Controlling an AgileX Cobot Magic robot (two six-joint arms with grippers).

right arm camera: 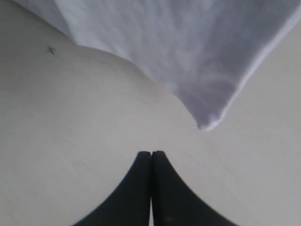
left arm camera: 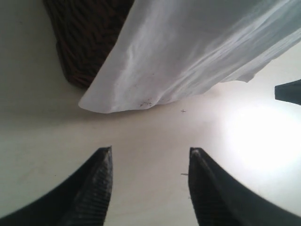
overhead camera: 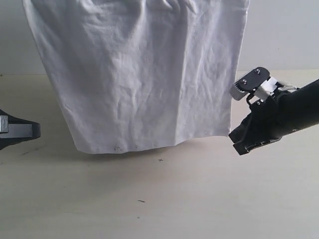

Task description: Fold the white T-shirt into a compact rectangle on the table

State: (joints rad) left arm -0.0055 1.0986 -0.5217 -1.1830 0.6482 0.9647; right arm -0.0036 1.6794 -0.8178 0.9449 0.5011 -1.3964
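Observation:
The white T-shirt (overhead camera: 139, 74) hangs down from above the exterior view, wrinkled, and its lower hem (overhead camera: 124, 146) is just above the table (overhead camera: 174, 199). Its lettering and orange tag are out of view. My left gripper (left arm camera: 150, 153) is open over bare tabletop, a short way from the shirt's hem corner (left arm camera: 101, 103); in the exterior view it sits at the far left edge (overhead camera: 36, 130). My right gripper (right arm camera: 151, 153) is shut with nothing between its fingers, close to the shirt's other hem corner (right arm camera: 207, 123), and stands just right of the shirt (overhead camera: 237, 142).
A dark wicker basket (left arm camera: 89, 42) stands behind the shirt, partly covered by it. Small dark scuff marks (overhead camera: 141, 201) dot the pale tabletop in front of the hem. The right gripper's tip (left arm camera: 289, 92) shows in the left wrist view.

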